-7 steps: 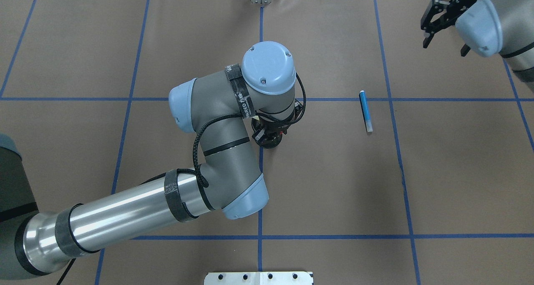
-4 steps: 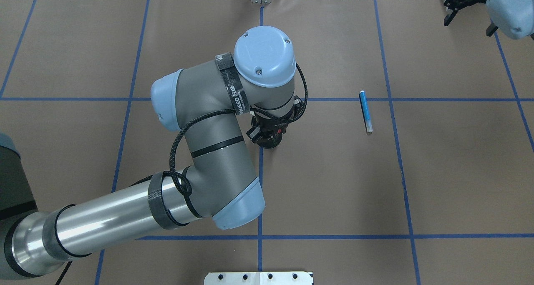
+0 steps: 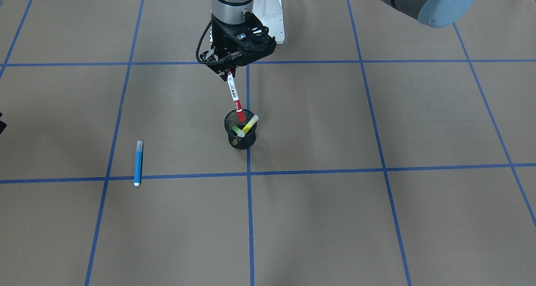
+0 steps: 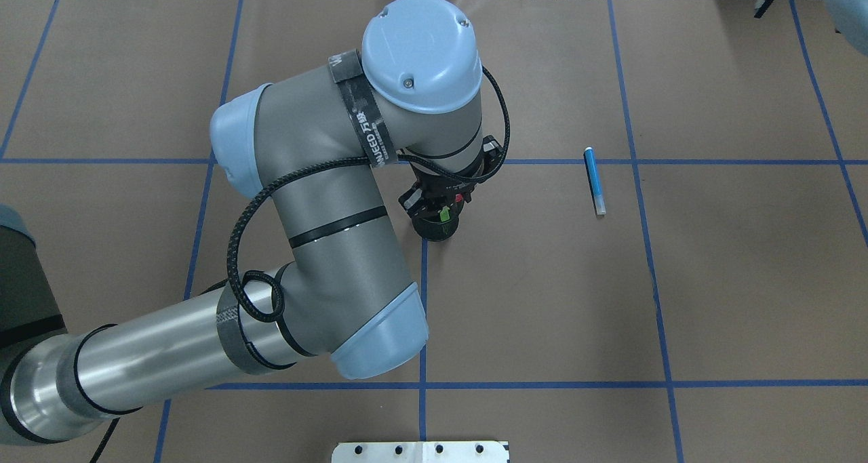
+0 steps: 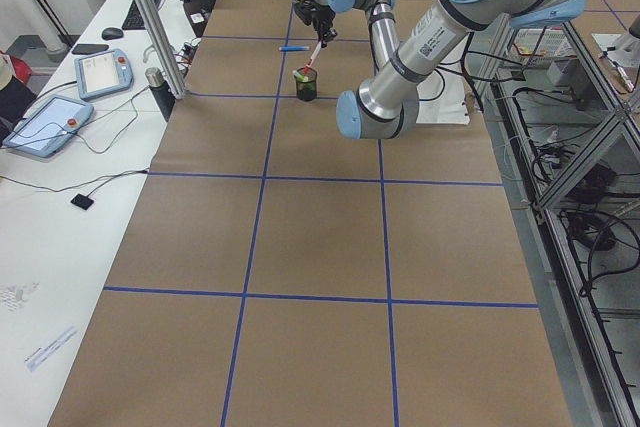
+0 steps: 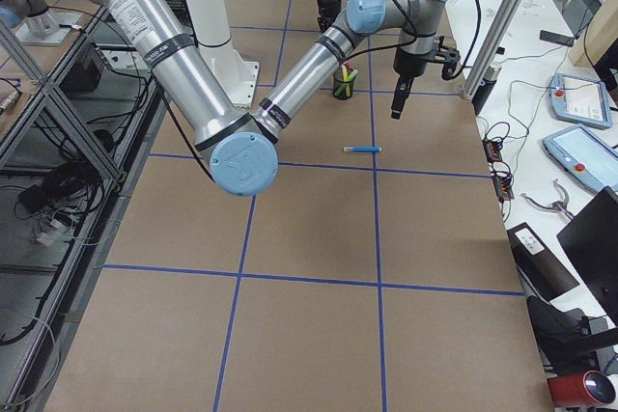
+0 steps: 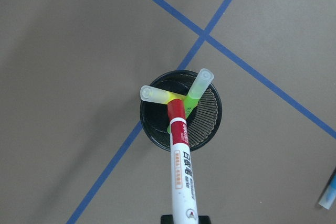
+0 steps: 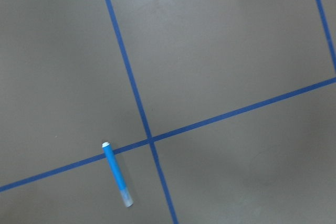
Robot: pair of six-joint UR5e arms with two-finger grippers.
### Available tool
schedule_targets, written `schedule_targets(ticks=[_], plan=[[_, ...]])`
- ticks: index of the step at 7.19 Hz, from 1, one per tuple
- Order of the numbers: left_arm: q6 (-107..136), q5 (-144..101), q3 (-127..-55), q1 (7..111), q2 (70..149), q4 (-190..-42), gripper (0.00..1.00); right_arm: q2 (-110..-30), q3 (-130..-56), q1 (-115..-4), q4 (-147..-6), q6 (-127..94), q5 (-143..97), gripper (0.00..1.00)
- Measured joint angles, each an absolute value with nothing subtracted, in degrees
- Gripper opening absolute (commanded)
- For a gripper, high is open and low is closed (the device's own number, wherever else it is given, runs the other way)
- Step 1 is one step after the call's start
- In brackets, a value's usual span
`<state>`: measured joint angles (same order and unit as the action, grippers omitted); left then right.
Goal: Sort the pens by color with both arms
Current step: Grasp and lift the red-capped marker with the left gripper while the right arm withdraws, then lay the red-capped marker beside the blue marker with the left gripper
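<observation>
My left gripper (image 3: 229, 71) is shut on the upper end of a white marker with a red cap (image 3: 235, 94). It holds the marker tilted, with the red cap at the mouth of a black mesh cup (image 3: 240, 138). Two yellow-green highlighters (image 7: 198, 88) stand in the cup (image 7: 210, 124). A blue pen (image 3: 137, 162) lies on the table, also in the overhead view (image 4: 595, 180) and the right wrist view (image 8: 116, 173). My right gripper (image 6: 398, 103) hangs far from the cup, beyond the blue pen; it is open.
Brown paper with blue tape lines (image 3: 248, 202) covers the table. The left arm's elbow and wrist (image 4: 319, 198) hide most of the cup from above. A white base plate (image 3: 272, 14) lies behind the cup. Tablets and cables lie on a side bench (image 5: 70, 107).
The left arm has risen over the cup; a green highlighter now shows there. The right gripper has moved to the far right corner, almost out of the overhead view.
</observation>
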<state>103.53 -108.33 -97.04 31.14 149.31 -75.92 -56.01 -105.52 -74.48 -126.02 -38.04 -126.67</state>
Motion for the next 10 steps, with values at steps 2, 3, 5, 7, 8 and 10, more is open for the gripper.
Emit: schedule_targets(ticks=[2, 3, 5, 7, 8, 10], plan=[[101.22, -103.62, -93.81, 32.13, 153.33, -78.14, 0.02, -56.13, -106.64, -74.53, -125.93, -38.15, -124.67, 0.98], [101.16, -100.97, -89.32, 32.19, 155.33, -82.75, 0.02, -56.30, -106.87, -74.53, -125.87, -38.12, -124.54, 0.98], [101.52, -96.21, -76.20, 31.78, 160.11, -94.28, 0.02, -58.46, -108.11, -74.53, -123.54, -38.28, -124.51, 0.98], [101.30, -89.50, -67.31, 28.82, 162.97, -101.59, 0.02, -60.90, -110.62, -74.57, -121.24, -38.62, -124.52, 0.99], [101.16, -85.42, -65.14, 26.66, 163.36, -103.46, 0.02, -61.38, -110.94, -74.57, -120.98, -38.49, -124.53, 0.99], [101.08, -76.10, -61.69, 22.50, 163.65, -106.08, 0.63, -61.64, -110.47, -74.56, -119.97, -38.14, -124.66, 0.99]])
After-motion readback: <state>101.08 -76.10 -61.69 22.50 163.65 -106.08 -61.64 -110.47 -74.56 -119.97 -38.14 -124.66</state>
